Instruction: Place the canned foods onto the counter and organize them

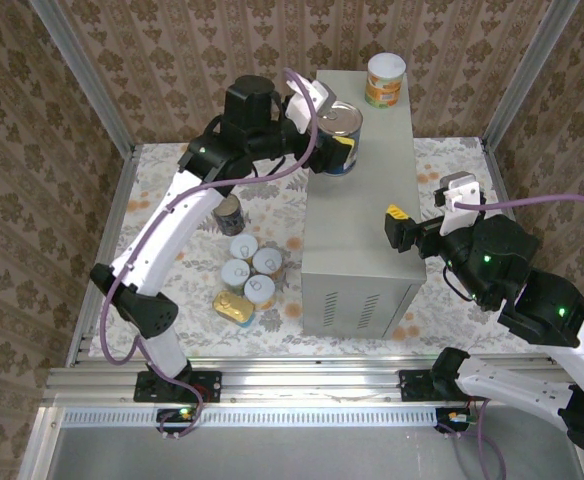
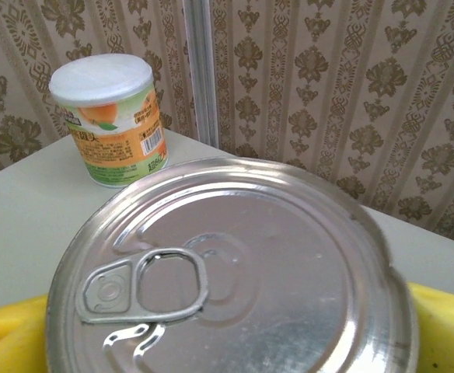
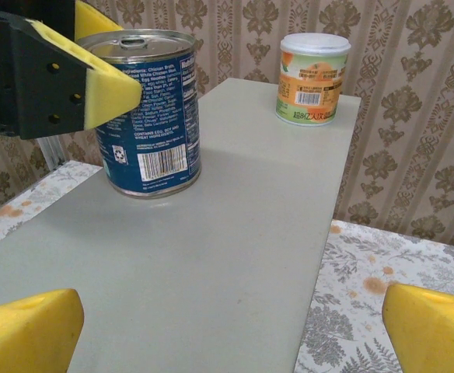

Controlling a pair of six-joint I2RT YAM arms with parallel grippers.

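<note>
Counter [image 1: 357, 200] top from above: the left gripper [image 1: 330, 125] clasps a blue can [image 1: 340, 145] upright at its left edge, an orange can [image 1: 385, 80] stands at the far end, and there is open room between them. Left wrist: the silver lid [image 2: 227, 272] faces up, pull-tab toward lower left. Right wrist: the right gripper [image 3: 227, 342] gapes wide astride the near right edge.

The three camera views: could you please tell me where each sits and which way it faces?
Top external: above and behind the bases, looking down at the counter; left gripper and right gripper show.
Left wrist: above the blue can, facing the orange can and back wall; its yellow fingers show.
Right wrist: low at the counter's near end, facing along its top; its open gripper's fingers show.
Both wrist views share both cans.
</note>
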